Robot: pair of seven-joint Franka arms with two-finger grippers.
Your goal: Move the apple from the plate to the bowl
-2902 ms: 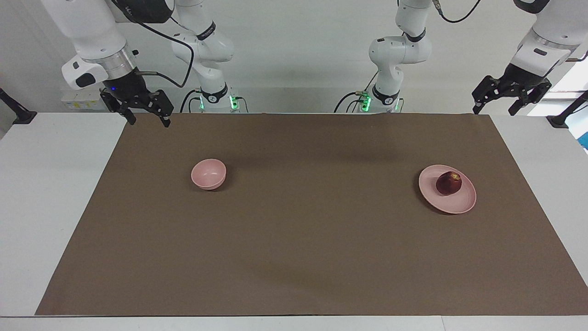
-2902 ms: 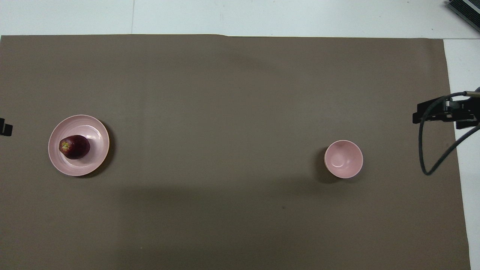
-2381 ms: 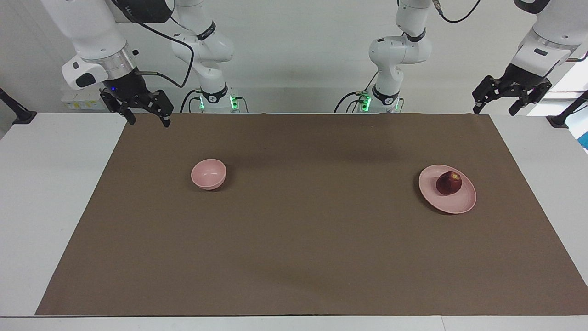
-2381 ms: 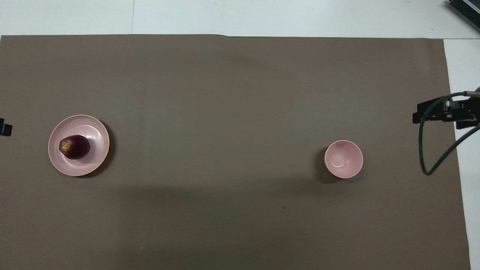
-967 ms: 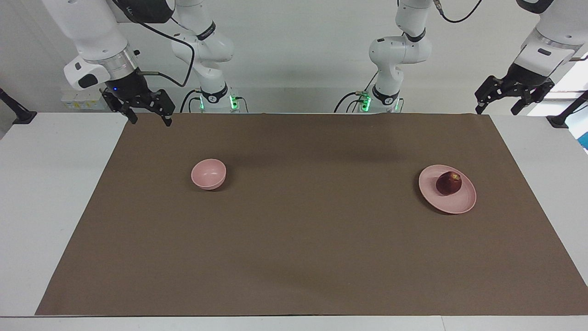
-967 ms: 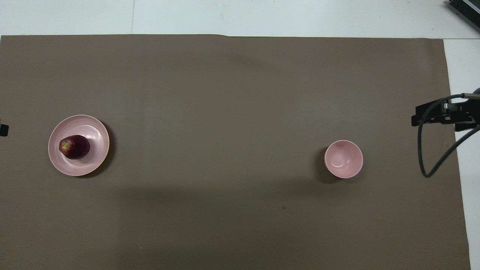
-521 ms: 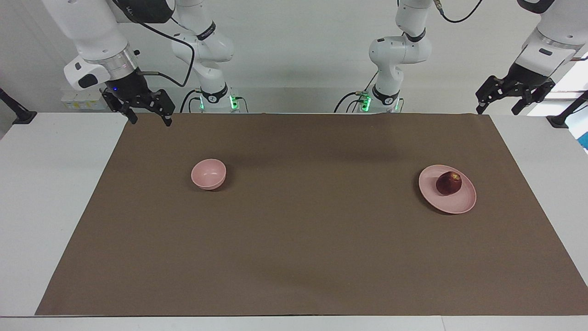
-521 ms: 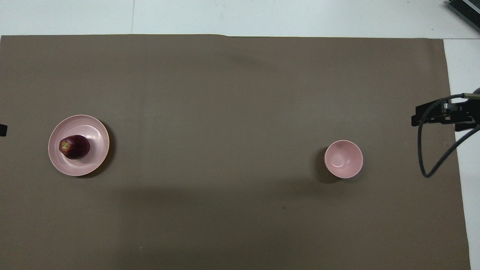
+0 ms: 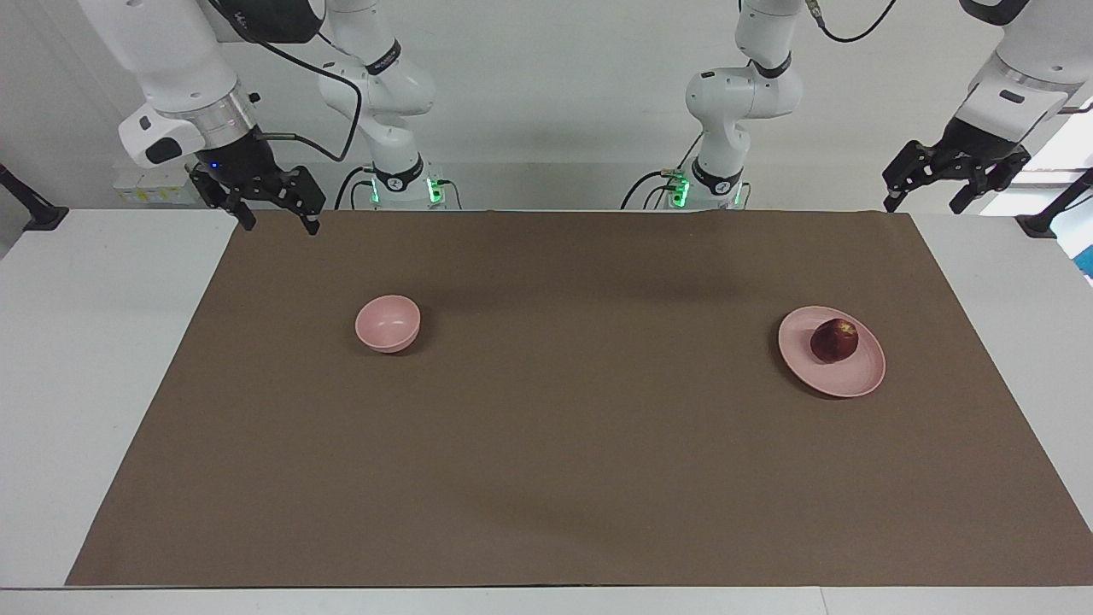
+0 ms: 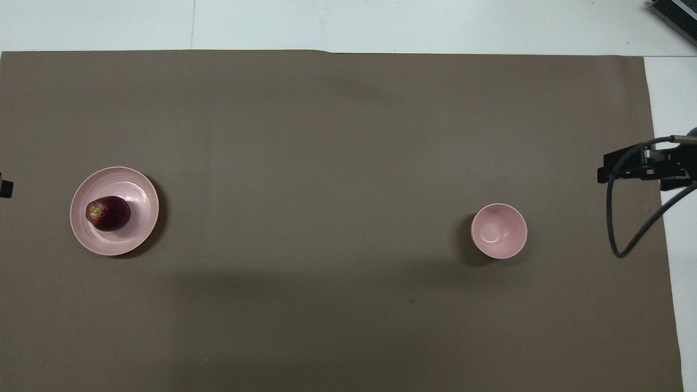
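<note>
A dark red apple [image 9: 834, 340] [image 10: 108, 213] lies on the pale pink plate [image 9: 841, 384] [image 10: 140, 197] toward the left arm's end of the brown mat. The small pink bowl [image 9: 388, 323] [image 10: 499, 231] stands with nothing in it toward the right arm's end. My left gripper [image 9: 921, 203] [image 10: 4, 188] hangs open by the mat's edge at its own end, well apart from the plate. Over the mat's edge at the right arm's end, my right gripper [image 9: 280, 224] [image 10: 626, 171] is open too, holding nothing.
A brown mat [image 9: 546, 478] covers most of the white table [image 9: 85, 384]. A black cable [image 10: 615, 218] loops down from the right arm's wrist. Black clamps [image 9: 34, 213] stand at the table's two ends. A dark object [image 10: 675, 13] sits off the mat's corner.
Both grippers have drifted only slightly in place, the left one a little sideways. Apple, plate and bowl have not moved.
</note>
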